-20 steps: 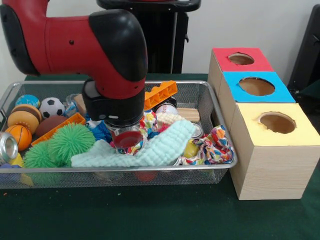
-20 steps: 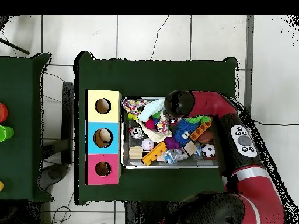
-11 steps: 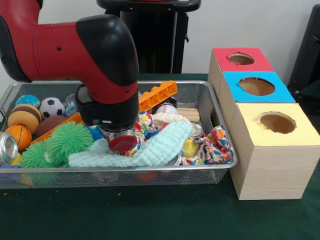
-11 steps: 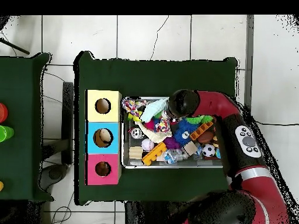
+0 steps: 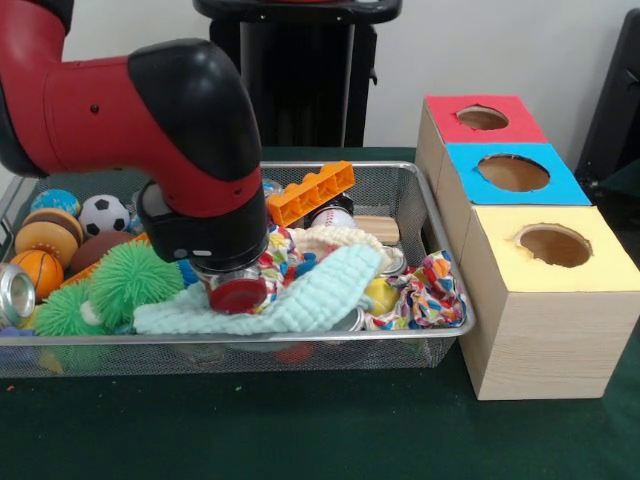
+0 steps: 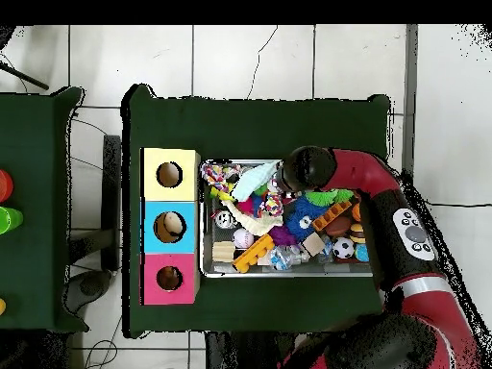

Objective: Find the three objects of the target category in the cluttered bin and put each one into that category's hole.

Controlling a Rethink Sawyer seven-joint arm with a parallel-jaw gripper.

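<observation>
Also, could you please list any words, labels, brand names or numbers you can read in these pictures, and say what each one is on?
No text can be read in either view.
The red, blue and yellow boxes carry only round holes, no labels.
The silver can at the basket's end shows no readable print.
The patterned cloth bears coloured shapes, not letters.
The robot arm shows no legible marking.

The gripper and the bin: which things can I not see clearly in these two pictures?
- Gripper: in the front view the mint cloth and toys cover its fingers; overhead, the arm hides it fully. Open or shut is unknown.
- Bin contents under the mint cloth: covered in both views.
- Silver can: cut off by the front view's left edge.
</observation>
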